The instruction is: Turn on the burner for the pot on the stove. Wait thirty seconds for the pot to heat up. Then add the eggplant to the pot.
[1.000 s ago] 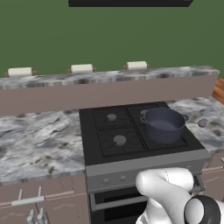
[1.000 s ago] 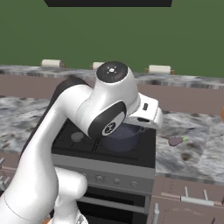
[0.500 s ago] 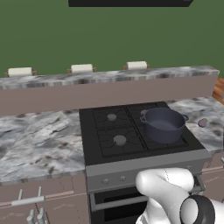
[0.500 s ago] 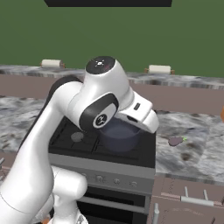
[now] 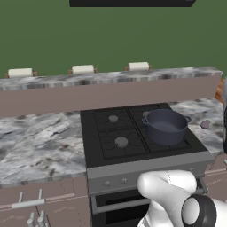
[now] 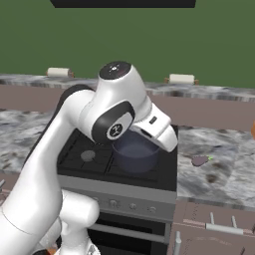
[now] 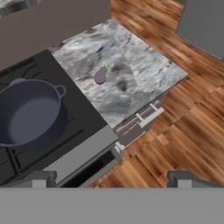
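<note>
The dark blue-grey pot (image 5: 166,126) stands on the front right burner of the black stove (image 5: 115,133), seemingly with nothing in it. The small purple eggplant (image 5: 205,124) lies on the marble counter just right of the stove. In the hand view, taken from high above, the pot (image 7: 30,113) is at the left and the eggplant (image 7: 100,76) near the middle. My gripper (image 7: 111,181) is open, its fingertips (image 7: 39,179) far apart with nothing between them. In the right base view my arm covers part of the pot (image 6: 134,152); the eggplant (image 6: 199,160) shows to its right.
Small knobs (image 5: 106,183) line the stove's grey front panel above the oven door. The marble counter (image 7: 131,83) with drawers below ends at a wooden floor (image 7: 188,127). A grey block (image 7: 205,26) stands beyond. Pale rolls (image 5: 82,69) sit on the back ledge.
In the right base view my arm's upper joint has swung a little left and its forearm now reaches down to the right across the pot. Pot, eggplant and stove have stayed put.
</note>
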You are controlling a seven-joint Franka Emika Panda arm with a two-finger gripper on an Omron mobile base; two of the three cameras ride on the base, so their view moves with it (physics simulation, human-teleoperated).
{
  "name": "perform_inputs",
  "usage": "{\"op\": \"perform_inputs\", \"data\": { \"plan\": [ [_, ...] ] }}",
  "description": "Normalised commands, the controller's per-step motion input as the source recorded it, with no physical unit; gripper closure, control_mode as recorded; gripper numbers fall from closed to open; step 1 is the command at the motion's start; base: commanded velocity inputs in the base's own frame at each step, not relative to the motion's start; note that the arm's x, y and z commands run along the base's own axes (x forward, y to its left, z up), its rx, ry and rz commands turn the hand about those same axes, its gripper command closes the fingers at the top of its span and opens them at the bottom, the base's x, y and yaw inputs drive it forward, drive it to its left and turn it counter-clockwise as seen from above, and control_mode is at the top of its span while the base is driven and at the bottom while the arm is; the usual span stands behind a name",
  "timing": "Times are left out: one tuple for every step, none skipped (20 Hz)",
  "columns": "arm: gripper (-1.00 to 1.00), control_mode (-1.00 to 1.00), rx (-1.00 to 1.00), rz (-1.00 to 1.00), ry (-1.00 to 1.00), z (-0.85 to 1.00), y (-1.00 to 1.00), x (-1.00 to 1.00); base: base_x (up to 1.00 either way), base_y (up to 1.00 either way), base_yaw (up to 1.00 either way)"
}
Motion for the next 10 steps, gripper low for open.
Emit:
{"op": "perform_inputs", "data": {
  "plan": [
    [-1.0,-1.0,0.0,0.0,0.0,0.0,-0.05,0.19,0.0,0.0,0.0],
    [-1.0,-1.0,0.0,0.0,0.0,-0.01,-0.06,0.22,0.0,0.0,0.0],
    [-1.0,-1.0,0.0,0.0,0.0,-0.02,-0.09,0.26,0.0,0.0,0.0],
    [-1.0,-1.0,0.0,0.0,0.0,-0.03,-0.11,0.26,0.0,0.0,0.0],
    [-1.0,-1.0,0.0,0.0,0.0,-0.03,-0.11,0.29,0.0,0.0,0.0],
    [-1.0,-1.0,0.0,0.0,0.0,-0.06,-0.11,0.31,0.0,0.0,0.0],
    [-1.0,-1.0,0.0,0.0,0.0,-0.06,-0.11,0.33,0.0,0.0,0.0],
    [-1.0,-1.0,0.0,0.0,0.0,-0.07,-0.14,0.34,0.0,0.0,0.0],
    [-1.0,-1.0,0.0,0.02,0.0,-0.09,-0.18,0.33,0.0,0.0,0.0],
    [-1.0,-1.0,0.0,0.03,0.0,-0.09,-0.2,0.32,0.0,0.0,0.0]
  ]
}}
